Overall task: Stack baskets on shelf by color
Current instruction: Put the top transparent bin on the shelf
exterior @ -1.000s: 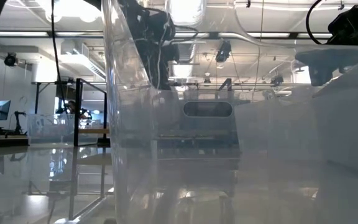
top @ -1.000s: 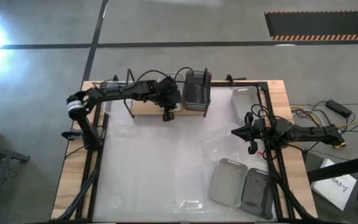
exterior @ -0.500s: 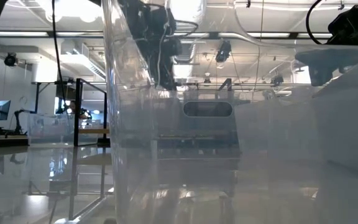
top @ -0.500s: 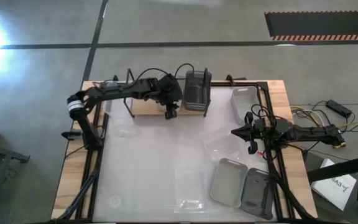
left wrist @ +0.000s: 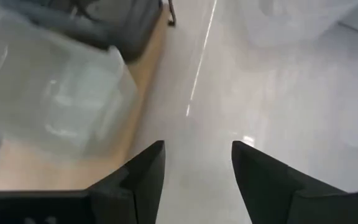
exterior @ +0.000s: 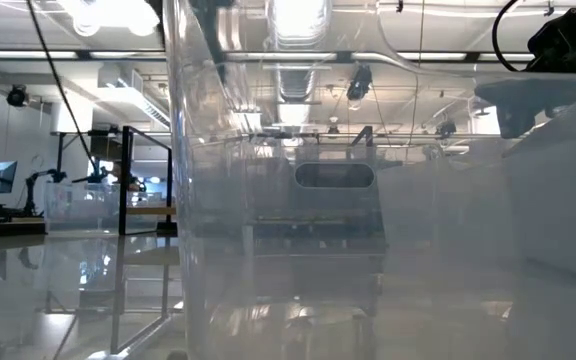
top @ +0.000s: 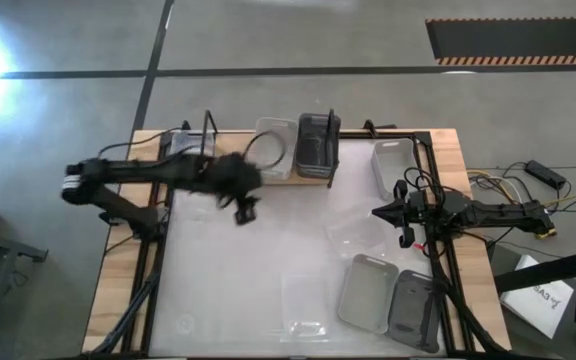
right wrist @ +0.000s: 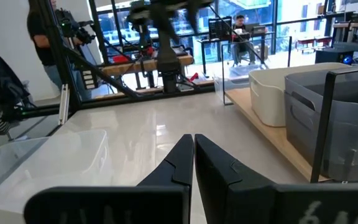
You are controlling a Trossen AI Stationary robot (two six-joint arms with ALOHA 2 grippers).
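Since the earlier frame your left gripper [top: 245, 209] pulled back off the shelf [top: 230, 171], fingers apart, empty, leaving a white basket [top: 275, 149] beside the dark one [top: 316, 143]. Next clear basket [top: 304, 300] lies toward the front, nearer your left arm; right gripper [top: 405, 220] waits pinched closed.

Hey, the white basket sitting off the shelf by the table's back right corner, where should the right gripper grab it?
Pinch one wall of the white basket at its rim, coming down from above: it seems to sit open side up, so the rim is free, and the right gripper waits close by.
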